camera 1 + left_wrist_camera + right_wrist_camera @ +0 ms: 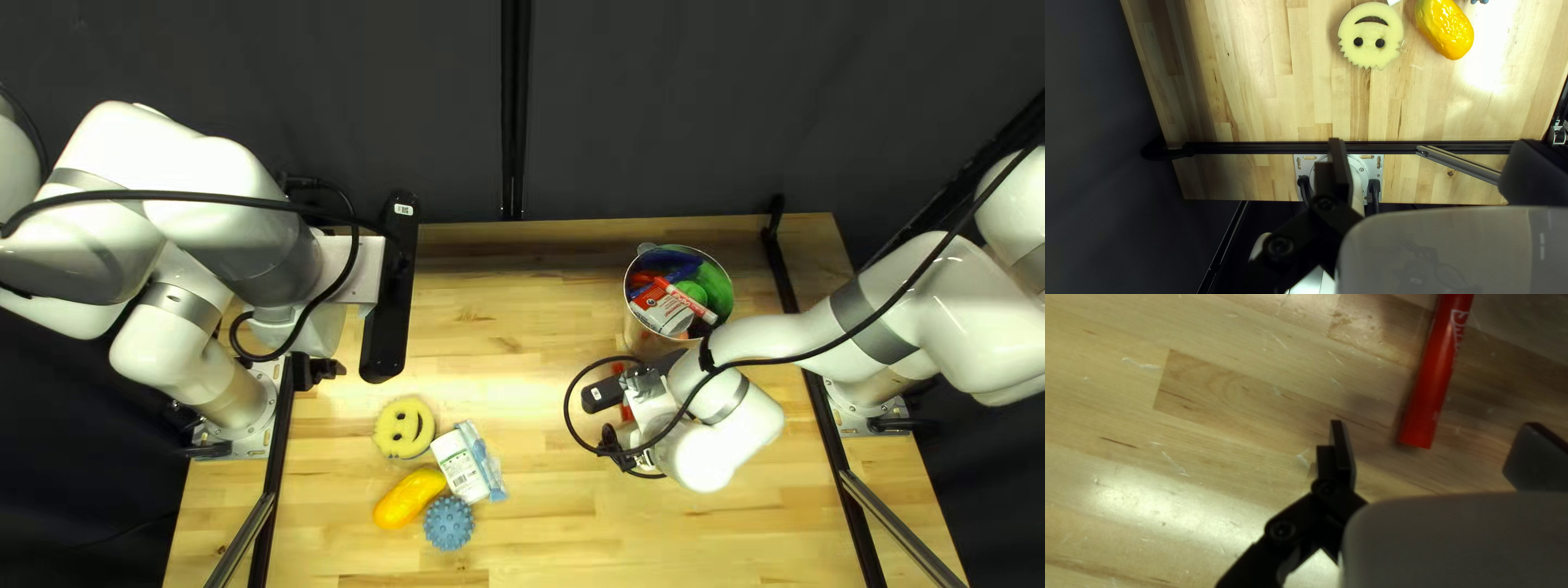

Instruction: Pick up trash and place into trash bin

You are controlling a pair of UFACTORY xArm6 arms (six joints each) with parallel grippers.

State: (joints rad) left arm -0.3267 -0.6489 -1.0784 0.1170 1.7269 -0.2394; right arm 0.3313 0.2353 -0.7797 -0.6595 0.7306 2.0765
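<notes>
Fingers [1342, 452] of my right gripper [1437, 427] spread, likely to straddle the red marker [1434, 381] at twelve o'clock, trash bin [643, 339] at one o'clock in the top left view, left gripper [1430, 142] spread too.

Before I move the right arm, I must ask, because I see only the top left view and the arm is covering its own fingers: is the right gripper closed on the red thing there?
Observer: No. The right gripper is open; neither finger touches the red marker.
Operator: And this marker, is it lying or standing, please?
Observer: Lying on the wooden table, with its blunt end showing between the two fingers.
Operator: Thank you. The left gripper I also cannot see well. Does it hold something?
Observer: Nothing. The left gripper is open too, with part of the black rail showing between its fingers.
</notes>
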